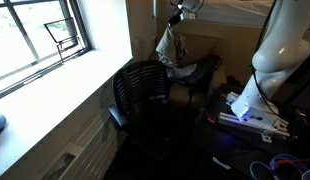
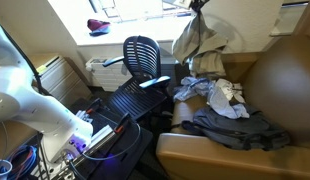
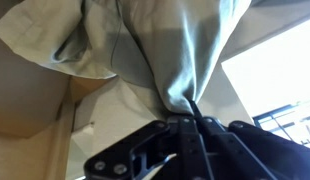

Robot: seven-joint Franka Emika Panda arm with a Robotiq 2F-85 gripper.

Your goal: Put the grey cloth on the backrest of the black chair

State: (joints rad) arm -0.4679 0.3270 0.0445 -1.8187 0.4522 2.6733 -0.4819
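Note:
The grey cloth (image 3: 165,50) hangs from my gripper (image 3: 185,115), which is shut on a pinched fold of it. In both exterior views the cloth (image 1: 168,45) (image 2: 200,38) dangles high in the air from the gripper (image 1: 176,17) (image 2: 199,8). The black chair (image 1: 145,95) has a slatted backrest (image 2: 141,55). In an exterior view the cloth hangs beside and above the backrest, not touching it; the chair is not in the wrist view.
A brown sofa (image 2: 280,90) holds several other clothes (image 2: 225,105). A window sill (image 1: 55,85) runs along the wall by the chair. The robot base (image 2: 30,100) and cables (image 2: 95,135) stand on a dark table.

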